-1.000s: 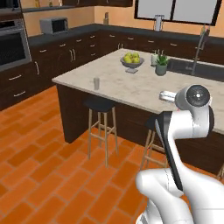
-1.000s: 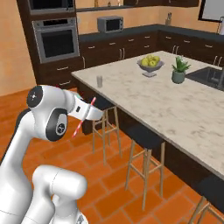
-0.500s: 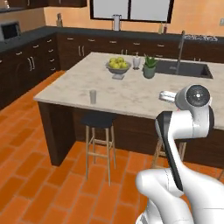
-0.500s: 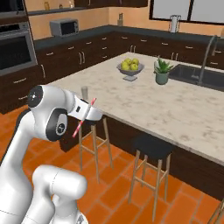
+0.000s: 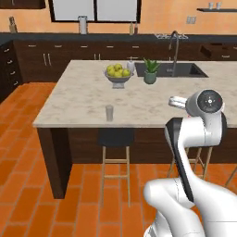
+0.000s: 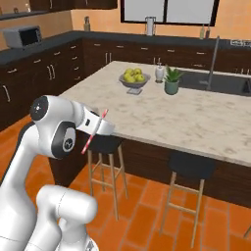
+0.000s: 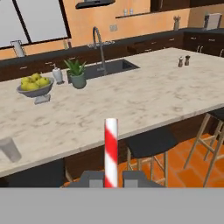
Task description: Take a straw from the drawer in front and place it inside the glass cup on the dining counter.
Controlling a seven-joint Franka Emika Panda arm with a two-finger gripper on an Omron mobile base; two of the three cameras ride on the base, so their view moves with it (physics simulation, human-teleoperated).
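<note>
My gripper [image 7: 110,178] is shut on the red and white striped straw [image 7: 110,146], which stands up between the two finger tips. From the right base view the straw [image 6: 93,133] slants across the gripper [image 6: 101,127] just short of the dining counter's near edge. The glass cup [image 5: 109,112] stands on the dining counter [image 5: 78,99] close to its front edge, left of the hand. The hand view has the glass cup [image 7: 9,149] at far left, well apart from the straw. The drawer is open in the back counter, at the far right of the left base view.
A bowl of yellow-green fruit [image 5: 118,76], a white bottle [image 7: 57,75], a potted plant [image 5: 150,71] and a sink with a tall faucet [image 5: 174,42] sit further back on the counter. Two small shakers [image 7: 183,61] stand at its far end. Black-seated stools [image 5: 115,139] are tucked under the front edge.
Both base pictures have shifted: the base has moved, and the counter now lies more squarely ahead and closer. The straw stays held in the shut gripper.
</note>
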